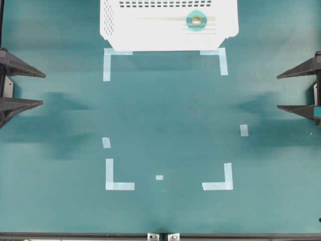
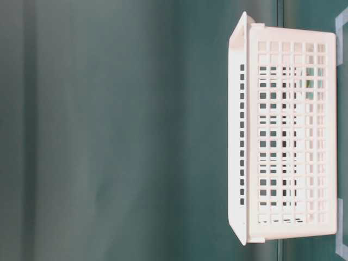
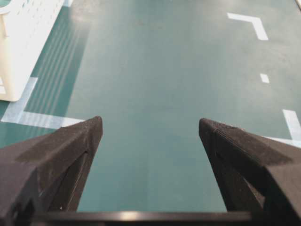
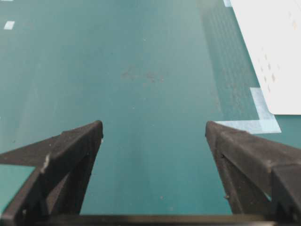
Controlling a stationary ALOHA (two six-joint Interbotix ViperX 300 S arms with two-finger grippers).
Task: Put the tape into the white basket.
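Overhead view: tape lies flat inside white basket, right of centre, at desk's far edge. Left claw and right claw both spread apart, empty, at opposite desk edges.

A dark teal-green tabletop fills the overhead view. Pale-blue tape strips mark corner brackets on it, with a few short loose pieces between and beside them. Faint smudges show near the middle. Soft shadows darken both side edges. A dark frame rail with two small metal brackets runs along the near edge.
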